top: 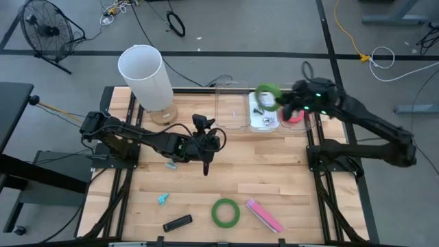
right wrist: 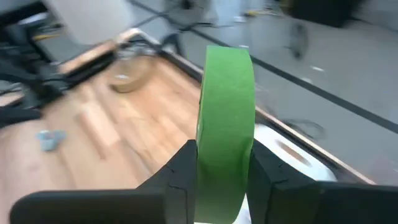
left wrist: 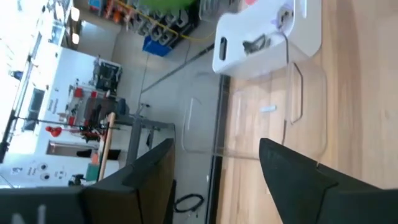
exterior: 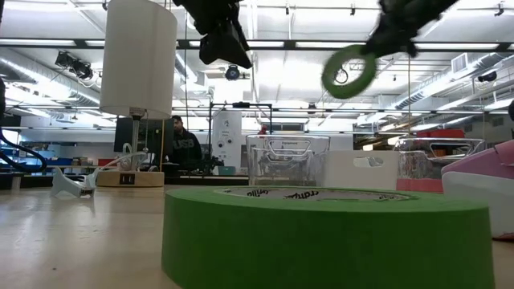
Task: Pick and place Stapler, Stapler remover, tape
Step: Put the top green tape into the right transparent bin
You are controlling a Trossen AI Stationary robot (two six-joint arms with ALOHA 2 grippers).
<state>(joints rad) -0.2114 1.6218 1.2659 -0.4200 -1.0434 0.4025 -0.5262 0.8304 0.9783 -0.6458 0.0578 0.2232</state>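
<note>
My right gripper is shut on a green tape roll, held in the air over the white tray at the table's far side; the roll also shows in the low view and the right wrist view. A second green roll lies flat on the table near the front edge. A red roll lies beside the tray. A pink stapler lies right of the second roll, and a black tool left of it. My left gripper is open and empty above the table's middle. My right gripper pinches the green roll between its two fingers, one on each flat face, across the part of the ring nearest the wrist. The roll is lifted clear and stands on edge, its open centre facing sideways, hanging out beyond the fingertips.
A tall white lamp stands at the far left. A clear plastic container sits left of the white tray. Two small light-blue things lie on the wood. A person stands in the room behind.
</note>
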